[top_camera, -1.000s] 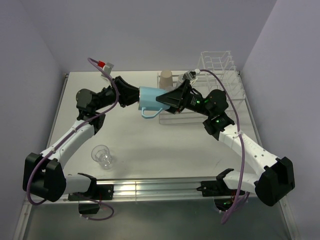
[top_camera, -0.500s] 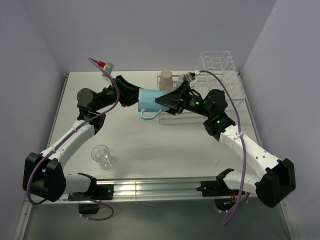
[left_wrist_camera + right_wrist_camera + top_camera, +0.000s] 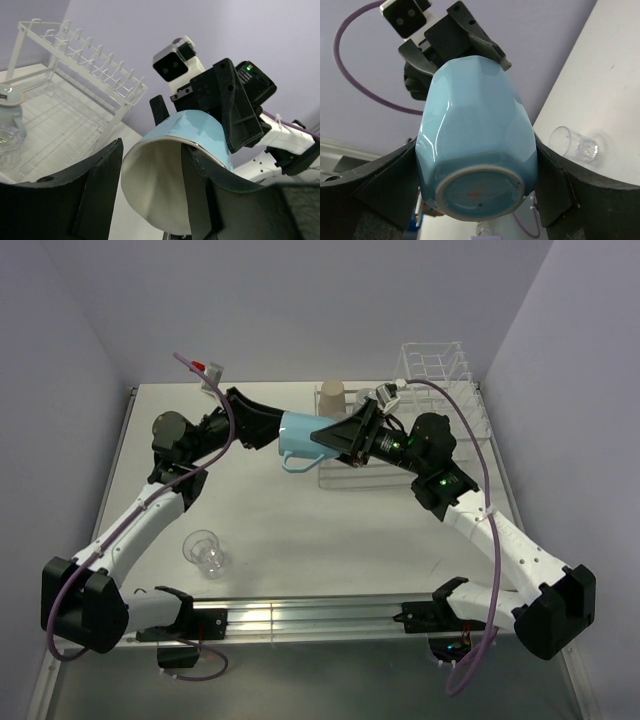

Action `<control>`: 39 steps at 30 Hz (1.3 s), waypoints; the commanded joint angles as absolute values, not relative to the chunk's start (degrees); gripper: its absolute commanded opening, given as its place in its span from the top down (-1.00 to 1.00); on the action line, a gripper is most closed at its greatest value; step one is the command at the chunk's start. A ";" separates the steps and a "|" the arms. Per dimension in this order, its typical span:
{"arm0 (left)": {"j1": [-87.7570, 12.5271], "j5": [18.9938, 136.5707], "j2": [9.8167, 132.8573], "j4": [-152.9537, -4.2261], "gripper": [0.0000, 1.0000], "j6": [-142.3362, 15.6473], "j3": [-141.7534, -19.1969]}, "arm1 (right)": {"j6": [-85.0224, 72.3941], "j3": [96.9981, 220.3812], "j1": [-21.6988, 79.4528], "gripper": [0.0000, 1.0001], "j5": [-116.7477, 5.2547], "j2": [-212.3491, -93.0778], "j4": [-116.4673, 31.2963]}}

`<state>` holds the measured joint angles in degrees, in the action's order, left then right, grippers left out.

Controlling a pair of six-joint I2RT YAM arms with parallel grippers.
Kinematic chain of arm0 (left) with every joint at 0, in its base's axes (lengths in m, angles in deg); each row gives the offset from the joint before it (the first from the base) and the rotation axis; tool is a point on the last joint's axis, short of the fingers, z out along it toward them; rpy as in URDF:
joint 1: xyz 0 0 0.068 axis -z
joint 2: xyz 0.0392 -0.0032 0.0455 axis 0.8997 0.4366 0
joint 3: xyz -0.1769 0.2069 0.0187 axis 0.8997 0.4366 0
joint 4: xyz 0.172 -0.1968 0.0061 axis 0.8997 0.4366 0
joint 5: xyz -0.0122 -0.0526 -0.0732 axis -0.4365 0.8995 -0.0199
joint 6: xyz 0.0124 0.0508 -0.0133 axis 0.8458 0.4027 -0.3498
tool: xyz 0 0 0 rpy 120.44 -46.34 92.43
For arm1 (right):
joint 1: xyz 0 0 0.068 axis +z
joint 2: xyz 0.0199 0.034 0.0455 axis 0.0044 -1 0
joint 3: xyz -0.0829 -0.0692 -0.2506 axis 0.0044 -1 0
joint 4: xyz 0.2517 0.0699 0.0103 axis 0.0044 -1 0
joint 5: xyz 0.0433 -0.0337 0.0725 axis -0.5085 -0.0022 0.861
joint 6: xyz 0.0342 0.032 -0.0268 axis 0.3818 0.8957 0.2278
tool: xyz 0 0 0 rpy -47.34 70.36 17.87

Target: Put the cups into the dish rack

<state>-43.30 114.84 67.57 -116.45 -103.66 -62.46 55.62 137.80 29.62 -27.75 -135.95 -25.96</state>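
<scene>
Aloft, light blue mug (image 3: 300, 433) in grip of right tool (image 3: 476, 186); left tool (image 3: 152, 152) agape.

One white wire rack (image 3: 436, 368), one light blue mug (image 3: 300, 433), one tan paper cup (image 3: 332, 396), one clear tumbler (image 3: 204, 551) on the table (image 3: 290, 530) (what looks like a second tumbler (image 3: 8, 134) sits cropped inside the rack), and two pincers, the left pincer (image 3: 281, 430) and the right pincer (image 3: 328, 440).

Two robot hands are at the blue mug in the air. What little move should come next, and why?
Probably the left gripper should back straight away from the mug. Its fingers stand open with a gap beside the rim, while the right gripper is clamped on the mug's body. Once clear, the right arm could carry it to the rack.
</scene>
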 commanded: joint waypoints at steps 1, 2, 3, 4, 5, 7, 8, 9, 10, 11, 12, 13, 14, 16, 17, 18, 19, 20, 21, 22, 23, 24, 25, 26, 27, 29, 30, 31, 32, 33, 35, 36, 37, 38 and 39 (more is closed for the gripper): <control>-43.63 108.47 63.35 -112.18 -0.13 -99.50 -65.61 | 49.38 143.61 29.63 1.00 -32.88 -132.63 -30.81; -43.72 107.59 63.00 -111.73 -0.13 -99.32 -65.52 | 48.40 144.05 29.63 1.00 -33.76 -132.45 -33.53; -43.98 106.01 62.64 -111.30 -0.13 -99.14 -65.44 | 47.70 144.57 29.63 1.00 -35.16 -132.45 -34.51; -44.25 105.04 62.20 -109.46 -0.14 -98.70 -65.61 | 46.47 144.75 29.63 1.00 -35.78 -132.45 -35.39; -44.60 103.29 62.03 -108.31 -0.14 -98.35 -66.05 | 45.33 145.10 29.55 1.00 -37.09 -132.28 -36.96; -45.04 101.26 61.59 -105.34 -0.14 -97.74 -66.22 | 44.18 145.46 29.55 1.00 -38.51 -132.01 -38.73; -45.39 99.94 61.41 -104.27 -0.14 -97.56 -66.23 | 43.65 145.54 29.55 1.00 -39.21 -131.93 -40.30; -46.09 97.49 61.06 -103.22 -0.14 -97.38 -66.40 | 42.26 146.07 29.55 1.00 -40.61 -131.93 -41.28; -46.62 95.82 60.71 -100.86 -0.13 -97.29 -66.40 | 41.55 146.25 29.55 1.00 -41.49 -131.75 -41.55; -47.06 93.45 60.36 -99.09 -0.13 -97.21 -66.40 | 40.93 146.60 29.28 1.00 -42.20 -131.66 -43.99; -48.11 88.82 59.92 -96.72 -0.15 -97.12 -67.01 | 39.62 146.86 29.11 1.00 -43.51 -131.66 -44.79; -48.90 88.07 59.65 -95.14 -0.15 -97.12 -67.10 | 38.91 147.30 29.02 1.00 -44.22 -131.75 -45.85; -49.69 87.20 59.48 -93.47 -0.14 -97.12 -67.02 | 37.95 147.83 28.76 1.00 -45.10 -132.01 -48.64; -50.84 82.30 59.56 -88.21 -0.15 -95.90 -69.20 | 33.73 150.54 28.58 1.00 -50.51 -132.80 -52.60; -51.10 80.96 59.65 -83.56 -0.14 -95.45 -70.08 | 31.72 153.60 28.67 1.00 -53.08 -133.33 -57.76; -51.28 79.73 59.91 -81.34 -0.14 -95.01 -71.66 | 27.78 155.11 28.49 1.00 -55.80 -134.03 -60.25; -51.37 78.41 59.83 -79.23 -0.14 -94.83 -72.46 | 25.74 156.87 28.49 1.00 -58.61 -135.86 -62.97; -51.46 76.92 59.83 -76.69 -0.13 -94.74 -73.51 | 23.63 160.71 28.49 1.00 -64.82 -137.01 -68.04; -51.46 76.47 59.57 -74.57 -0.13 -94.66 -73.87 | 20.22 162.40 28.49 1.00 -68.01 -138.42 -70.36; -51.46 76.03 59.39 -73.51 -0.13 -94.66 -74.22 | 18.62 164.07 28.49 1.00 -71.18 -141.30 -72.38; -51.46 75.50 59.13 -72.28 -0.13 -94.66 -74.66 | 17.12 167.14 28.49 1.00 -76.95 -142.90 -75.79; -51.46 75.50 58.69 -70.18 -0.13 -94.48 -75.53 | 14.58 168.47 28.49 1.00 -79.53 -144.57 -77.05; -51.46 75.67 58.51 -69.20 -0.13 -94.31 -75.98 | 13.60 169.88 28.49 1.00 -81.73 -148.15 -78.36; -51.46 75.76 58.33 -68.23 -0.13 -94.13 -76.42 | 12.63 172.41 28.40 1.00 -83.41 -149.93 -80.29; -51.46 75.85 57.90 -66.31 -0.13 -93.69 -77.20 | 11.23 173.57 28.40 1.00 -86.04 -151.77 -81.01; -51.46 76.11 57.46 -64.19 -0.13 -93.08 -78.43 | 9.82 176.29 28.14 1.00 -87.73 -156.78 -82.33; -51.46 76.29 57.11 -63.22 -0.13 -92.38 -78.79 | 9.38 176.92 27.96 1.00 -88.60 -158.36 -82.59; -51.46 76.55 56.84 -61.39 -0.13 -91.94 -79.14 | 9.11 177.71 27.79 1.00 -88.70 -161.16 -82.86; -51.46 76.90 56.58 -60.67 -0.14 -91.58 -79.58 | 8.59 179.28 27.27 1.00 -88.87 -162.41 -83.56; -51.46 77.43 56.23 -59.80 -0.14 -90.71 -79.93 | 8.23 180.08 27.09 1.00 -89.40 -163.82 -84.00; -51.46 77.78 55.96 -57.25 -0.14 -90.09 -80.64 | 7.53 182.62 26.65 1.00 -90.02 -167.16 -85.23; -51.46 78.39 55.44 -56.72 -0.14 -89.39 -80.81 | 7.44 183.42 26.47 1.00 -90.02 -168.30 -85.58; -51.46 78.66 55.35 -55.58 -0.15 -89.12 -80.90 | 7.26 184.21 26.38 1.00 -90.11 -170.14 -86.28; -51.46 78.92 55.26 -55.13 -0.15 -88.86 -81.25 | 7.00 185.26 26.12 1.00 -90.45 -170.85 -86.46; -51.46 79.10 54.91 -54.87 -0.15 -88.33 -81.34 | 6.91 185.62 25.86 1.00 -90.54 -171.64 -86.64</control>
